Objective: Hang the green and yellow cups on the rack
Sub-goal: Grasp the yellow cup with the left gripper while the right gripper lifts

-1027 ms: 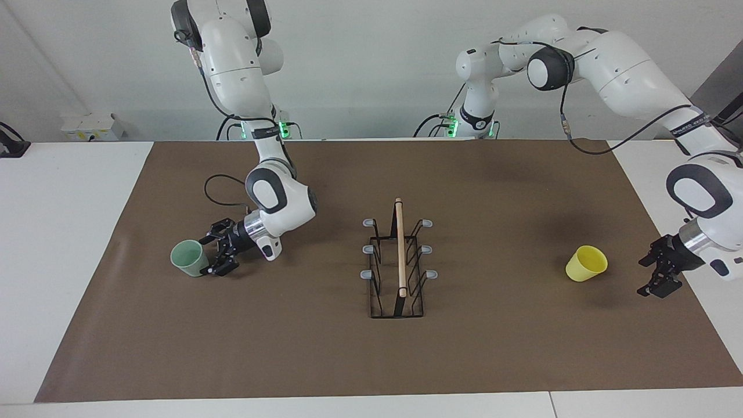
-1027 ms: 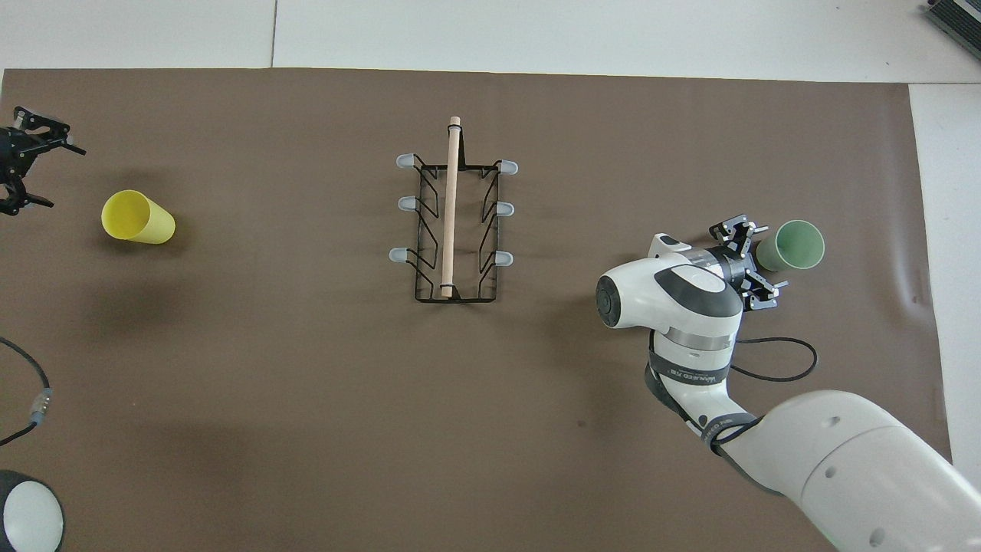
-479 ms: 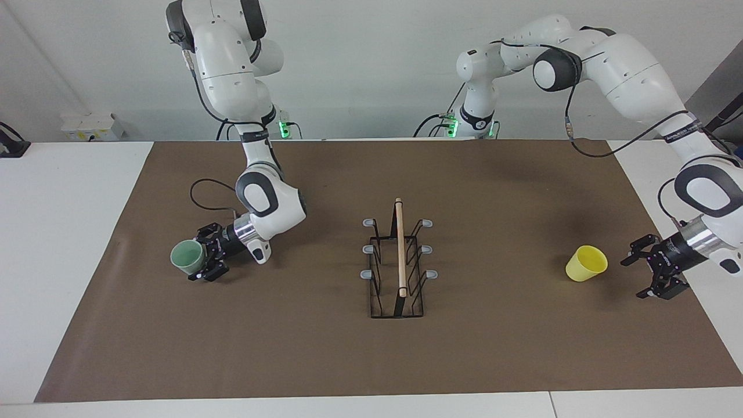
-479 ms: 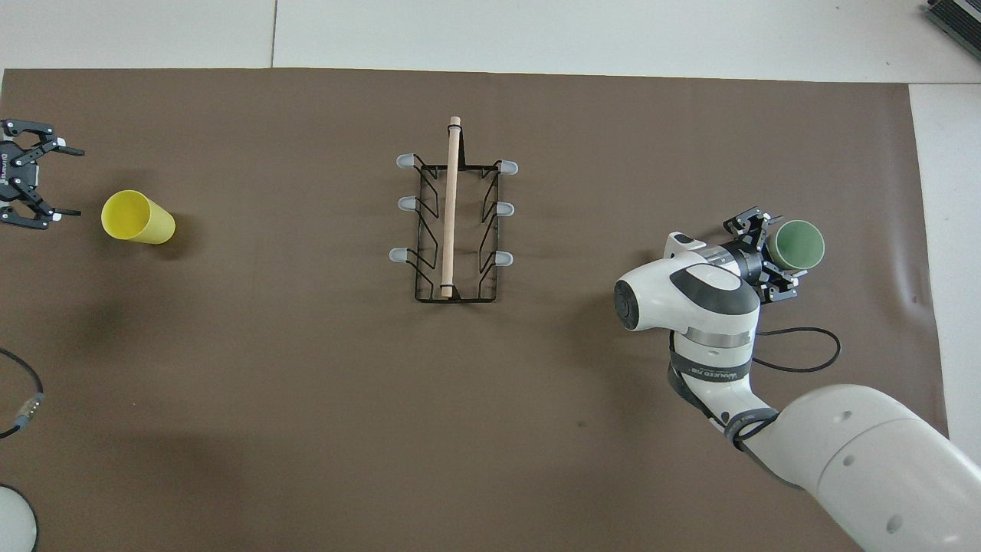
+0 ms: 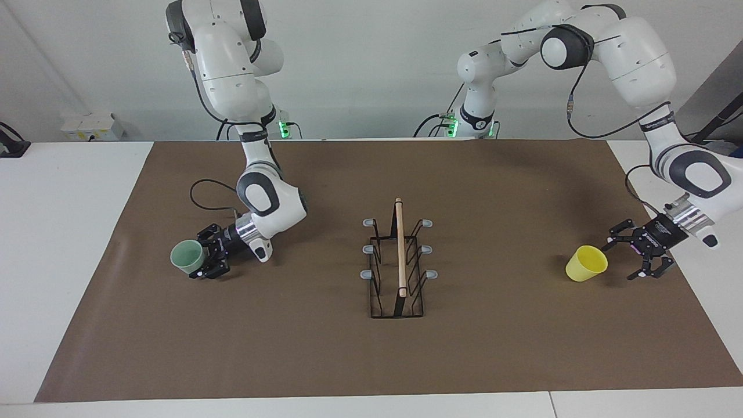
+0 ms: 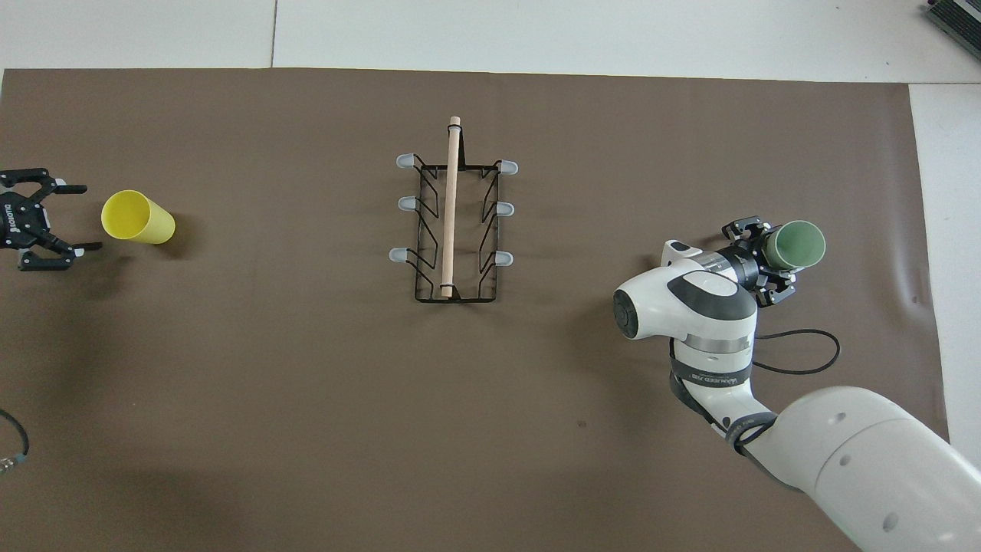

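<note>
The pale green cup (image 5: 186, 257) stands mouth up on the brown mat at the right arm's end; it also shows in the overhead view (image 6: 797, 244). My right gripper (image 5: 204, 255) is low on the mat beside it, on the rack's side, with the cup's lower part between its jaws (image 6: 766, 257). The yellow cup (image 5: 586, 263) stands mouth up at the left arm's end (image 6: 138, 218). My left gripper (image 5: 620, 260) is open and empty just beside it, apart from it (image 6: 90, 216). The black wire rack (image 5: 400, 249) with its wooden rod stands mid-mat, prongs bare (image 6: 451, 207).
A brown mat (image 5: 493, 348) covers most of the white table. A black cable loop (image 5: 209, 191) trails from the right wrist over the mat (image 6: 797, 360). A small white box (image 5: 90, 125) sits at the table's edge by the wall.
My left gripper has swung in low toward the yellow cup, open. My right gripper has slid closer onto the green cup. Neither cup has visibly moved.
</note>
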Robot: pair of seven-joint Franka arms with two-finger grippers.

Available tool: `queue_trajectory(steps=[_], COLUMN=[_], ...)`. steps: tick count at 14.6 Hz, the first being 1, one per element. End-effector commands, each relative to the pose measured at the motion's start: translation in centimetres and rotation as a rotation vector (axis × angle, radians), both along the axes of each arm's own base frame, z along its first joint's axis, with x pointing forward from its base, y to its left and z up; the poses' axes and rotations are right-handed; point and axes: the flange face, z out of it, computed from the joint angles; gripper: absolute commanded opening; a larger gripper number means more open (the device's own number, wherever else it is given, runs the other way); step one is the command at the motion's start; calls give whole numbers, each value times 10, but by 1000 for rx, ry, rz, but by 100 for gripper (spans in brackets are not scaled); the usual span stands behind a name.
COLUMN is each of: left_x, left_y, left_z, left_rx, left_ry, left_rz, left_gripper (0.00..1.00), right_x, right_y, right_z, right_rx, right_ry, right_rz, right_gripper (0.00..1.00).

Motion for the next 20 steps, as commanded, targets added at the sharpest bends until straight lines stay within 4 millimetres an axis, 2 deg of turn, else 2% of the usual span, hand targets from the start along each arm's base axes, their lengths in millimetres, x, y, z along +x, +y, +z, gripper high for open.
queue_trajectory(steps=[1,3,4,5,7,8,10,11,13,14,15,18,19,20], left_x=[-24,-25,-26,-24,-34,-33,-28,-28,-23,-24,-24,-19,-16,-15], left_y=[-15,-20,-29,-41,-50,-53,-73,-75,-89,-89,-91,-113,-127,-144], left_z=[-1,-6,-12,-15,-20,-22,-28,-30,-29,-26,-16,-8,-8,-12], left_rx=[-59,-66,-63,-60,-119,-122,-113,-109,-104,-109,-113,-81,-53,-12], left_ry=[31,27,37,42,40,34,27,24,19,12,-4,-31,-42,-58], left_rz=[116,142,134,123,172,192,206,226,212,222,224,197,187,169], left_gripper=[100,100,100,100,100,100,100,100,100,100,100,100,92,44], right_x=[-3,4,6,12,24,30,36,36,34,33,33,30,31,31], right_y=[-4,0,1,4,12,17,23,23,30,36,39,48,44,43], right_z=[0,12,21,37,59,71,93,106,139,153,169,204,212,218], right_rx=[-8,6,27,85,205,265,384,438,566,640,701,903,971,1038], right_ry=[-12,-36,-51,-75,-102,-118,-137,-145,-181,-191,-206,-238,-251,-257], right_rz=[29,15,-4,-56,-179,-238,-355,-391,-476,-523,-561,-667,-711,-760], right_gripper=[0,0,0,0,0,0,0,0,0,0,0,0,0,0])
